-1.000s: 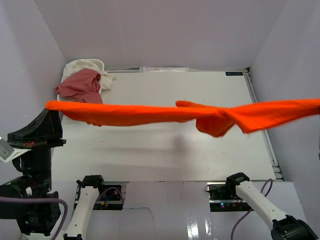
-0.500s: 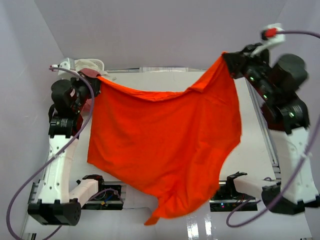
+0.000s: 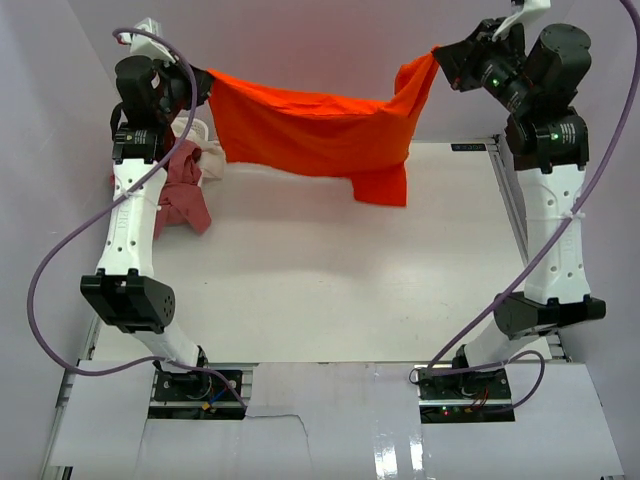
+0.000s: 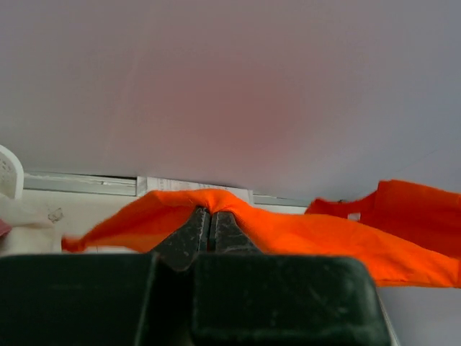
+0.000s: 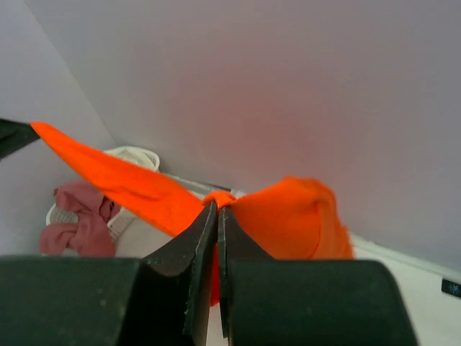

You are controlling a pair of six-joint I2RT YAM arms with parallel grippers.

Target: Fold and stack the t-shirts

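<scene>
From above, three t-shirts are showing. The orange-red t-shirt (image 3: 310, 130) is hanging stretched at 12 o'clock over the white table (image 3: 300, 290), between pale walls. The pink t-shirt (image 3: 180, 195) and cream t-shirt (image 3: 212, 160) are lying heaped at 10 o'clock.

Left wrist: the left gripper (image 4: 209, 216) is pinching orange cloth, jaws tight together.

Right wrist: the right gripper (image 5: 217, 207) is clamping another orange edge. Pink cloth is lying against the one white basket (image 5: 140, 153) at 9 o'clock.
</scene>
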